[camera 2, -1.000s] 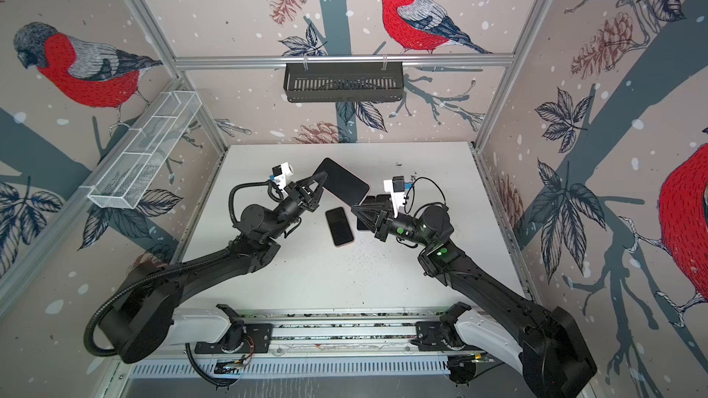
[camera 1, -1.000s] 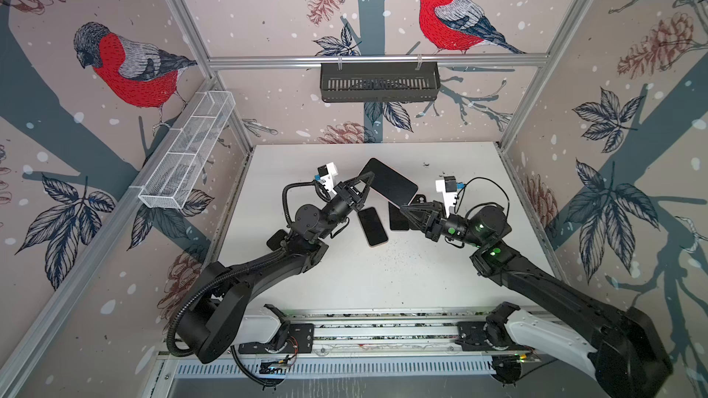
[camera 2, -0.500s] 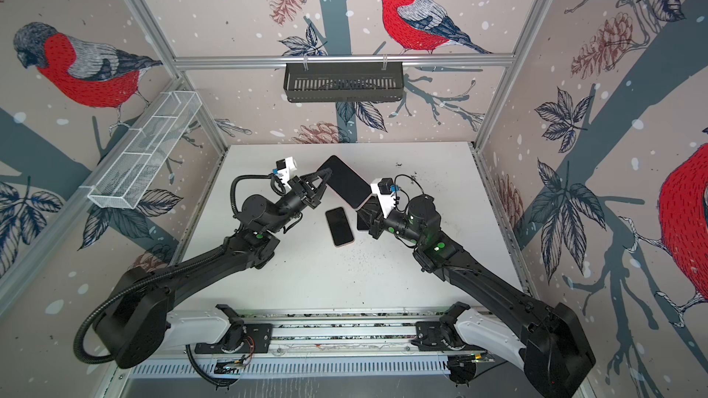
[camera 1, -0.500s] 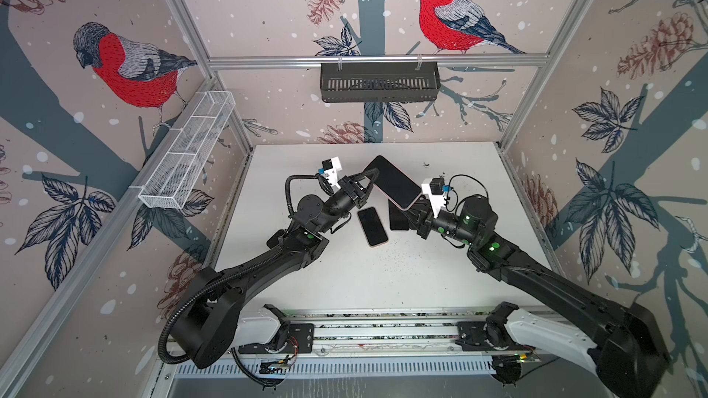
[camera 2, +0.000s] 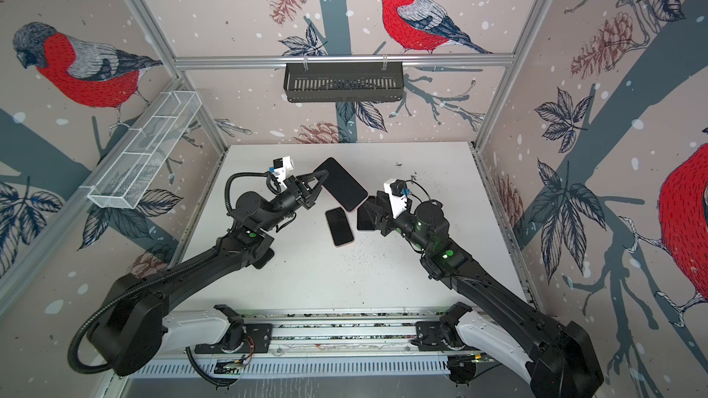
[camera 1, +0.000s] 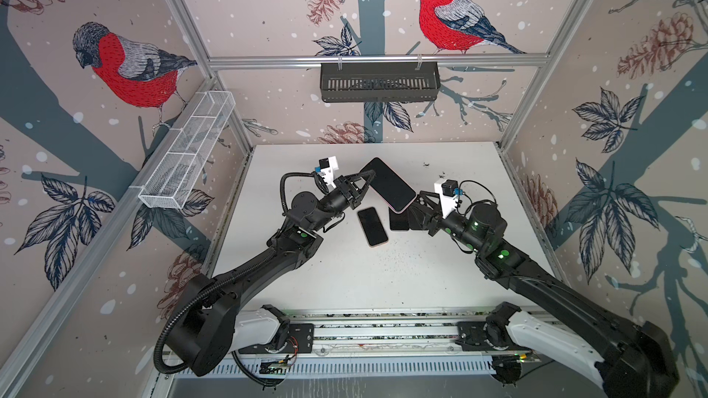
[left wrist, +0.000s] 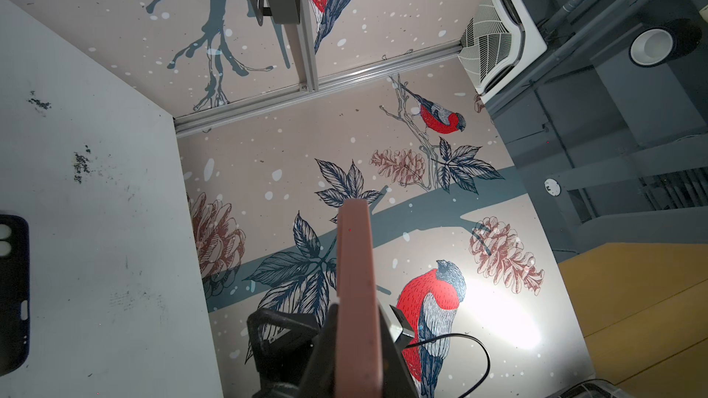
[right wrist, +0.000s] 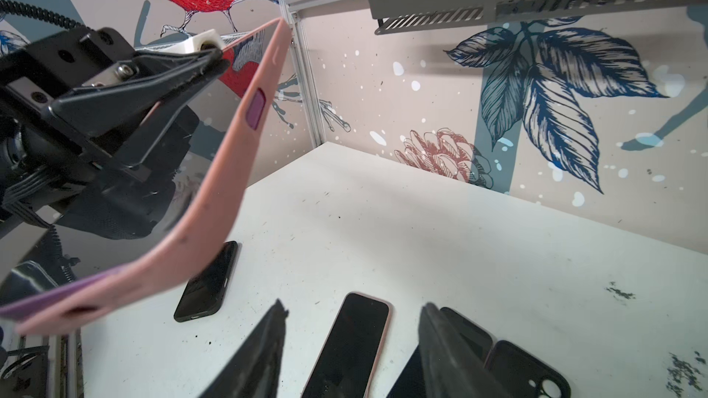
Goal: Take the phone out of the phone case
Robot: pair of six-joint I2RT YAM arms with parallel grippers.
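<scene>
White bench inside bird-patterned walls. Left end effector: clamped on the phone, in its pink phone case, above the bench, long axis far-left to near-right, screen up. Right end effector: jaws apart, beside its near end.

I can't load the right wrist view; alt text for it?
The left gripper clamps a pink-cased phone tilted above the white table. The right gripper stands open in the foreground; a black phone and a pink-edged phone lie screen-up below.
</scene>
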